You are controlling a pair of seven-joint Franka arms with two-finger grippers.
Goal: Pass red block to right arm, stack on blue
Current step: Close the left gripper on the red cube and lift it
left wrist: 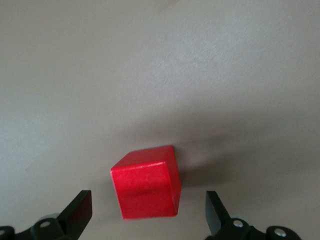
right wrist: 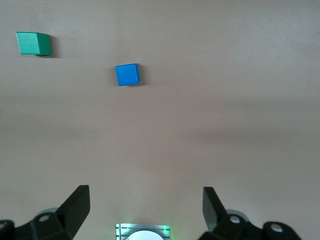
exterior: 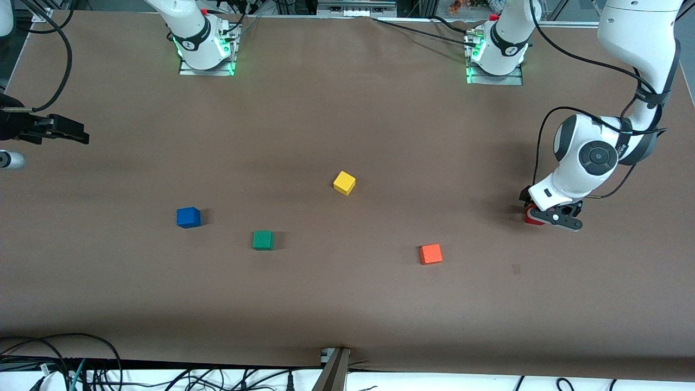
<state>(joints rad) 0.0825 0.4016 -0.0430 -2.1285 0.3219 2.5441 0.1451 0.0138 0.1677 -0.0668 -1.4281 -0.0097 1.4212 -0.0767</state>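
Note:
The red block [exterior: 530,216] rests on the table at the left arm's end. My left gripper [exterior: 549,217] is still coming down above it. In the left wrist view the red block [left wrist: 146,183] appears between the two open fingers [left wrist: 80,207], with a gap on each side and no contact. The blue block [exterior: 188,217] stands alone toward the right arm's end, and it also shows in the right wrist view as the blue block [right wrist: 128,74]. My right gripper [exterior: 82,137] waits open and empty in the air over that end's table edge, and its fingertips [right wrist: 80,200] hold nothing.
A yellow cube [exterior: 344,182] sits mid-table. A green cube [exterior: 263,239] lies beside the blue block, slightly nearer the front camera, and shows as the green cube [right wrist: 34,43] in the right wrist view. An orange cube [exterior: 430,253] lies between the green cube and the red block. Cables [exterior: 59,358] run along the front edge.

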